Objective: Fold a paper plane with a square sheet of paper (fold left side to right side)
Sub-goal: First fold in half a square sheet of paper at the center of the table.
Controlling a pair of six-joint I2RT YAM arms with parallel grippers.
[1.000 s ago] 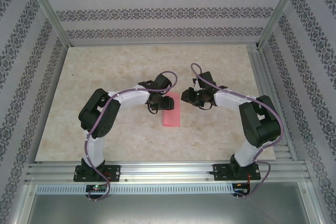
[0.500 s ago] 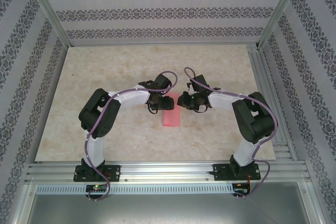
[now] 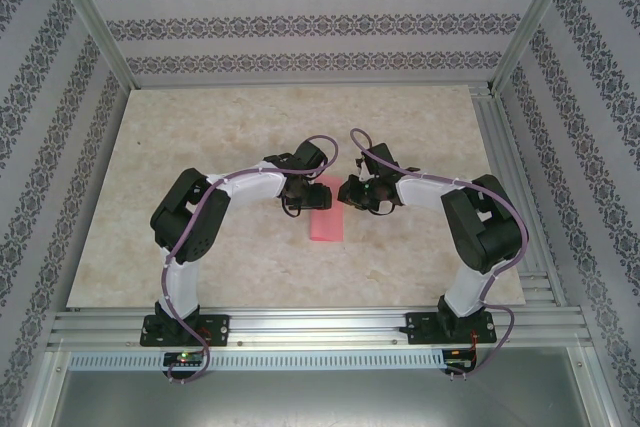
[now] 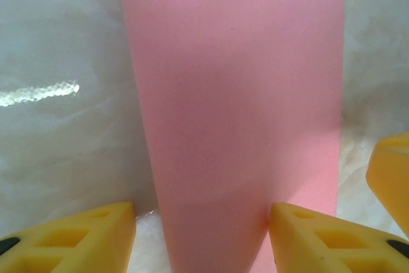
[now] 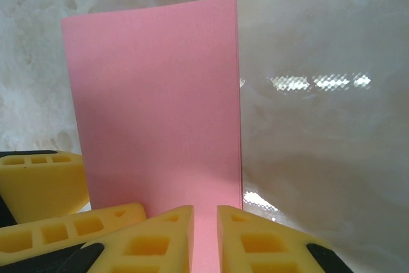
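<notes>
We are looking at the square sheet of paper [image 3: 326,219], doubled into a long pink rectangle and lying flat near the middle of the marbled table [image 3: 200,137], its far end under both wrists. The left gripper [image 4: 201,238] is hanging over that end with its jaws standing apart, one yellow finger off the strip's left edge and the other over the strip, gripping nothing. The right gripper [image 5: 204,234] is meeting the same end near its right edge, jaws drawn to a narrow slit with pink showing in the gap. We cannot tell whether they are pinching the sheet or only pressing on it. We are judging the paper very light, thin and limp, likely sliding easily on the glossy top and creasing for good wherever pinched. We are favouring a hold at a free edge or corner, with the other gripper pinning it down.
</notes>
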